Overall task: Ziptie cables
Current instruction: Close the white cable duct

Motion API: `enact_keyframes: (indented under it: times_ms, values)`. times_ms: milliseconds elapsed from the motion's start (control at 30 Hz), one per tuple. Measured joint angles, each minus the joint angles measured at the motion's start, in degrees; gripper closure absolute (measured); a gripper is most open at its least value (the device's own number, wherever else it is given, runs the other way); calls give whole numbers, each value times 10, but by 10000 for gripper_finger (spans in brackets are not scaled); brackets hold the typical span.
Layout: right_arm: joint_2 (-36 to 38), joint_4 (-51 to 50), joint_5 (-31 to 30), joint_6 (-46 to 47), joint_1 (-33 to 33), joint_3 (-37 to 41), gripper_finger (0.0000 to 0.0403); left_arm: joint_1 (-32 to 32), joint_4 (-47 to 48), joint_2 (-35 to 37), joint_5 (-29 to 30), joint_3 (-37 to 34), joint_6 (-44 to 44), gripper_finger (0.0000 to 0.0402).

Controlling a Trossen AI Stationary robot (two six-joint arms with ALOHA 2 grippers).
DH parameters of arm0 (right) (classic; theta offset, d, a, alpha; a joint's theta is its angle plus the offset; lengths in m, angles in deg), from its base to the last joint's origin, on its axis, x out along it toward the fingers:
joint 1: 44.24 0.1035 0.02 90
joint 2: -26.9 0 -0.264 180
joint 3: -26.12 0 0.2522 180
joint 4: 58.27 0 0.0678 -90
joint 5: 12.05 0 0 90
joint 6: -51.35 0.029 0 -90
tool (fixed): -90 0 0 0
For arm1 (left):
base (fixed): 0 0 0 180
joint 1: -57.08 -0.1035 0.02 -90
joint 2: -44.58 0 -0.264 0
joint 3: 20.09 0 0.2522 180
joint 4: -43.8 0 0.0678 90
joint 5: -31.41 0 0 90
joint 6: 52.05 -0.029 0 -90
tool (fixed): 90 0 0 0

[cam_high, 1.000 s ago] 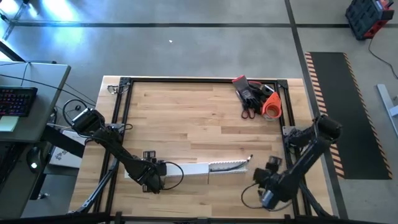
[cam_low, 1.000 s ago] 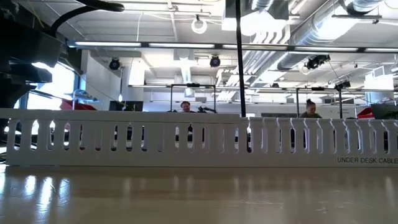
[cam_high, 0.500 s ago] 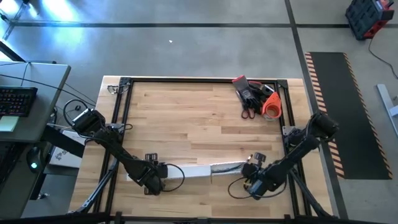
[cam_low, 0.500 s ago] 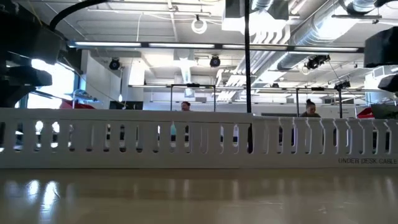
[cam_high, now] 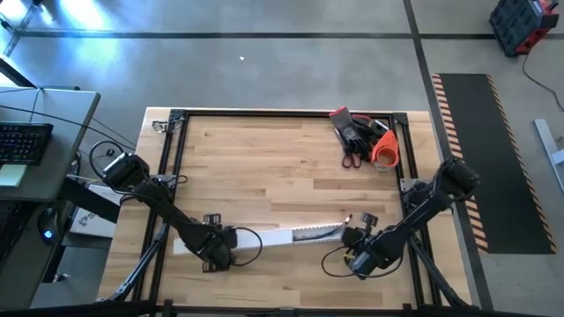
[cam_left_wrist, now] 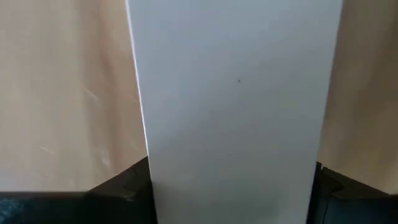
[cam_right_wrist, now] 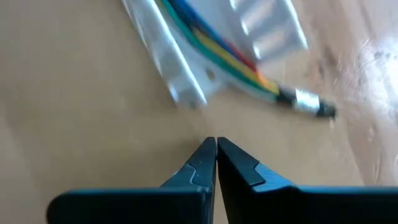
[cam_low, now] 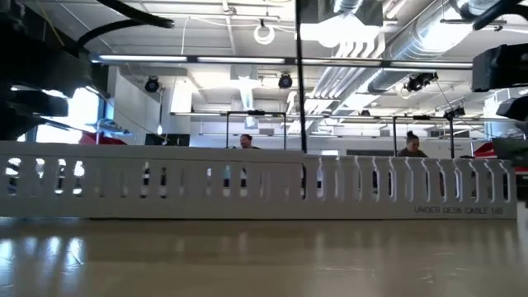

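Right now your right gripper (cam_right_wrist: 216, 155) sits clenched on nothing, at five o'clock on the table (cam_high: 264, 167). Just beyond its tips, the cables (cam_right_wrist: 217, 53) lie in the white channel (cam_high: 291, 235), while your left gripper (cam_high: 220, 249) clamps another white piece.

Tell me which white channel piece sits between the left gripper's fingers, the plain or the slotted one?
The plain strip: smooth, without slots, flanked by the left gripper. The slotted piece lies nearer the right gripper.
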Motion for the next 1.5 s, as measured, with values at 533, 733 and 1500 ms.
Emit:
enact_keyframes:
  times_ms: [533, 733, 1500]
  values:
    - [0, -20, 7, 20, 17, 2, 403, 14, 74, 2, -152, 6, 21, 188]
    - [0, -19, 1, 20, 18, 2, 403, 27, 28, -3, -73, 9, 18, 193]
    - [-3, 189, -134, -359, -11, -121, 185, -6, 5, -13, -52, 33, -11, 197]
